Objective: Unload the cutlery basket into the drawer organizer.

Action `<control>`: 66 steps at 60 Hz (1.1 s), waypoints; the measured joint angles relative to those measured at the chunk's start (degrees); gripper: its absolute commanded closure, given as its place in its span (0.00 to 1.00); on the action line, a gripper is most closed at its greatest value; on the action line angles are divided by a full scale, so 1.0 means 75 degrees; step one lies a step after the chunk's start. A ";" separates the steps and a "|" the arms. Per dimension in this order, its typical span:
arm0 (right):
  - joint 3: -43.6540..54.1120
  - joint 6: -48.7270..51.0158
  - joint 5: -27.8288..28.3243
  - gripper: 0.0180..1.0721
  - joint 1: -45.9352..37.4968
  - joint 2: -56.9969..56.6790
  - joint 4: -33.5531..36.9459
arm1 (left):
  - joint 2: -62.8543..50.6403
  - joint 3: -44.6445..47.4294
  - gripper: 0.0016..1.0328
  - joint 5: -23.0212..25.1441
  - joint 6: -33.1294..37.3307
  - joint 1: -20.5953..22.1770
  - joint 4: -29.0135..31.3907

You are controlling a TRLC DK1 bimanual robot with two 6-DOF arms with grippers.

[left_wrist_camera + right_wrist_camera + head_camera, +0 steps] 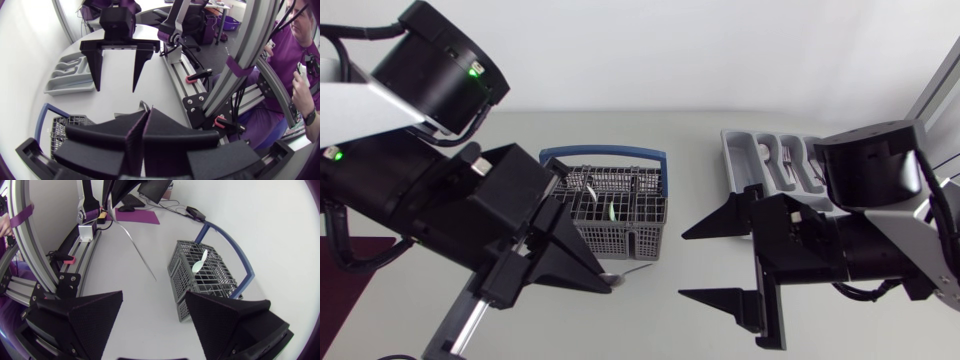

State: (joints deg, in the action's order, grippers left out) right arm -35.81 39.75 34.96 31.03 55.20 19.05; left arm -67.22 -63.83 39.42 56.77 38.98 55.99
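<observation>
Basket (620,225) of grey mesh with a blue handle stands near the middle of the white table (650,330). A pale green spoon (610,212) stands inside it.

Left gripper (603,283) hangs just in front of the basket's near left corner, its fingers pressed together on a slim silver utensil (626,271). The head view shows the utensil's bowl and handle, poking out beside the fingertips close to the basket's front wall. From the right wrist view, the utensil (135,245) hangs from the left gripper (112,190) as a long thin handle slanting down over bare table. It is beside the basket (205,280) and does not touch it, and the spoon (200,262) leans up out of the mesh. From the left wrist view, the closed fingers (160,135) meet in one dark wedge with a metal tip (144,106) showing at the point. The basket (65,130) sits beside and below them.

Right gripper (684,264) is to the right of the basket, spread wide and holding nothing, with its tips aimed toward the basket across a strip of table. Its own view shows the basket ahead of the gripper (160,325), nearer one finger.

Organizer (740,150), a grey tray with compartments, lies at the far right behind the right arm, well apart from the basket.
</observation>
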 measured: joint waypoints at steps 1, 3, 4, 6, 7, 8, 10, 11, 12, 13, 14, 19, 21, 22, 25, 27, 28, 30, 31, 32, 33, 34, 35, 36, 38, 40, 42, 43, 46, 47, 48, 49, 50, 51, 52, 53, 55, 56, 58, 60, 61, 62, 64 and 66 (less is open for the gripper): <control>-0.0015 0.0003 -0.0003 0.15 0.0006 0.0023 -0.0012 | -0.0029 0.0000 0.82 0.0032 0.0047 0.0000 0.0017; -0.0026 0.0023 -0.0020 0.21 0.0041 0.0061 -0.0087 | -0.0122 -0.0003 0.82 0.0125 0.0134 -0.0003 0.0038; -0.0026 0.0026 -0.0038 0.22 0.0067 0.0067 -0.0122 | -0.0166 -0.0003 0.82 0.0169 0.0187 -0.0017 0.0044; -0.0026 0.0026 -0.0096 0.26 0.0149 0.0073 -0.0184 | -0.0245 -0.0003 0.82 0.0274 0.0239 -0.0050 0.0061; -0.0026 0.0023 -0.0146 0.27 0.0224 0.0073 -0.0230 | -0.0300 -0.0003 0.82 0.0347 0.0262 -0.0076 0.0073; -0.0026 0.0023 -0.0221 0.28 0.0315 0.0073 -0.0294 | -0.0341 -0.0003 0.82 0.0393 0.0271 -0.0096 0.0073; -0.0026 0.0023 -0.0326 0.29 0.0481 0.0082 -0.0417 | -0.0437 -0.0003 0.82 0.0490 0.0306 -0.0154 0.0076; -0.0026 0.0020 -0.0358 0.30 0.0554 0.0082 -0.0495 | -0.0487 -0.0003 0.82 0.0525 0.0326 -0.0184 0.0076; -0.0026 0.0020 -0.0420 0.31 0.0621 0.0082 -0.0557 | -0.0536 -0.0003 0.82 0.0560 0.0335 -0.0210 0.0076; -0.0026 0.0015 -0.0443 0.31 0.0688 0.0082 -0.0606 | -0.0571 -0.0003 0.82 0.0592 0.0373 -0.0236 0.0076; -0.0026 -0.0015 -0.0449 0.31 0.0772 0.0087 -0.0673 | -0.0621 -0.0003 0.82 0.0615 0.0388 -0.0262 0.0076; -0.0026 -0.0090 -0.0603 0.36 0.1049 0.0172 -0.0842 | -0.0793 -0.0009 0.82 0.0772 0.0466 -0.0344 0.0073; -0.0026 -0.0099 -0.0676 0.39 0.1154 0.0216 -0.0921 | -0.0845 -0.0015 0.82 0.0842 0.0469 -0.0370 0.0073; -0.0026 -0.0108 -0.0729 0.41 0.1233 0.0248 -0.0982 | -0.0883 -0.0026 0.82 0.0912 0.0469 -0.0385 0.0073; -0.0026 -0.0128 -0.0825 0.44 0.1349 0.0259 -0.1035 | -0.0938 -0.0047 0.82 0.0973 0.0472 -0.0399 0.0073; -0.0026 -0.0131 -0.0880 0.47 0.1425 0.0259 -0.1064 | -0.0979 -0.0061 0.82 0.1037 0.0472 -0.0408 0.0073; -0.0026 -0.0131 -0.0901 0.49 0.1463 0.0259 -0.1084 | -0.1000 -0.0070 0.82 0.1067 0.0472 -0.0420 0.0076; -0.0026 -0.0149 -0.0965 0.52 0.1515 0.0259 -0.1125 | -0.1023 -0.0082 0.82 0.1099 0.0472 -0.0425 0.0076; -0.0026 -0.0154 -0.1011 0.54 0.1539 0.0259 -0.1145 | -0.1035 -0.0085 0.82 0.1107 0.0469 -0.0425 0.0076; -0.0026 -0.0154 -0.1046 0.54 0.1562 0.0259 -0.1151 | -0.1046 -0.0099 0.82 0.1116 0.0469 -0.0428 0.0076; -0.0026 -0.0154 -0.1067 0.56 0.1580 0.0256 -0.1169 | -0.1049 -0.0111 0.82 0.1113 0.0469 -0.0428 0.0073; -0.0026 -0.0157 -0.1084 0.57 0.1606 0.0256 -0.1174 | -0.1058 -0.0117 0.82 0.1116 0.0469 -0.0428 0.0073; -0.0026 -0.0160 -0.1104 0.58 0.1632 0.0256 -0.1172 | -0.1061 -0.0134 0.82 0.1119 0.0469 -0.0428 0.0076; -0.0026 -0.0163 -0.1107 0.58 0.1647 0.0256 -0.1174 | -0.1061 -0.0143 0.82 0.1119 0.0469 -0.0428 0.0073; -0.0026 -0.0187 -0.1157 0.58 0.1682 0.0256 -0.1174 | -0.1067 -0.0163 0.82 0.1148 0.0469 -0.0428 0.0073; -0.0023 -0.0219 -0.1192 0.61 0.1711 0.0256 -0.1189 | -0.1070 -0.0187 0.82 0.1169 0.0466 -0.0425 0.0076; -0.0017 -0.0245 -0.1241 0.63 0.1725 0.0256 -0.1207 | -0.1087 -0.0204 0.82 0.1177 0.0466 -0.0425 0.0073; -0.0017 -0.0245 -0.1244 0.65 0.1737 0.0256 -0.1212 | -0.1090 -0.0210 0.82 0.1177 0.0466 -0.0425 0.0073; -0.0009 -0.0271 -0.1274 0.70 0.1760 0.0245 -0.1221 | -0.1113 -0.0213 0.82 0.1201 0.0466 -0.0425 0.0073; -0.0003 -0.0271 -0.1274 0.72 0.1760 0.0242 -0.1227 | -0.1119 -0.0213 0.82 0.1215 0.0463 -0.0425 0.0073; 0.0006 -0.0274 -0.1274 0.74 0.1769 0.0239 -0.1256 | -0.1134 -0.0213 0.82 0.1230 0.0463 -0.0425 0.0073; 0.0015 -0.0274 -0.1294 0.75 0.1772 0.0227 -0.1279 | -0.1134 -0.0213 0.82 0.1241 0.0463 -0.0425 0.0073; 0.0020 -0.0274 -0.1297 0.76 0.1772 0.0227 -0.1294 | -0.1139 -0.0213 0.82 0.1256 0.0463 -0.0425 0.0076; 0.0032 -0.0274 -0.1303 0.77 0.1784 0.0219 -0.1323 | -0.1142 -0.0213 0.82 0.1256 0.0463 -0.0425 0.0076; 0.0035 -0.0274 -0.1335 0.77 0.1807 0.0207 -0.1341 | -0.1145 -0.0213 0.82 0.1259 0.0463 -0.0425 0.0076; 0.0041 -0.0274 -0.1355 0.79 0.1818 0.0195 -0.1343 | -0.1145 -0.0213 0.82 0.1262 0.0463 -0.0425 0.0073; 0.0044 -0.0274 -0.1384 0.81 0.1856 0.0184 -0.1349 | -0.1145 -0.0213 0.82 0.1265 0.0460 -0.0425 0.0073; 0.0047 -0.0274 -0.1387 0.82 0.1862 0.0178 -0.1349 | -0.1145 -0.0213 0.82 0.1268 0.0460 -0.0425 0.0073; 0.0052 -0.0277 -0.1408 0.82 0.1906 0.0160 -0.1349 | -0.1145 -0.0213 0.82 0.1285 0.0458 -0.0425 0.0073; 0.0061 -0.0277 -0.1434 0.84 0.1932 0.0140 -0.1346 | -0.1145 -0.0213 0.82 0.1285 0.0446 -0.0425 0.0073; 0.0064 -0.0277 -0.1440 0.85 0.1935 0.0140 -0.1349 | -0.1145 -0.0213 0.82 0.1285 0.0437 -0.0425 0.0073; 0.0073 -0.0280 -0.1445 0.85 0.1958 0.0122 -0.1349 | -0.1145 -0.0219 0.82 0.1285 0.0434 -0.0425 0.0073; 0.0090 -0.0294 -0.1448 0.85 0.1979 0.0105 -0.1349 | -0.1145 -0.0239 0.82 0.1285 0.0431 -0.0425 0.0073; 0.0105 -0.0294 -0.1466 0.86 0.2005 0.0090 -0.1349 | -0.1145 -0.0251 0.82 0.1288 0.0428 -0.0425 0.0073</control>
State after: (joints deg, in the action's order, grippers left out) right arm -35.03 37.54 23.97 46.06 55.88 8.93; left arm -75.81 -65.71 49.08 59.99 35.79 56.53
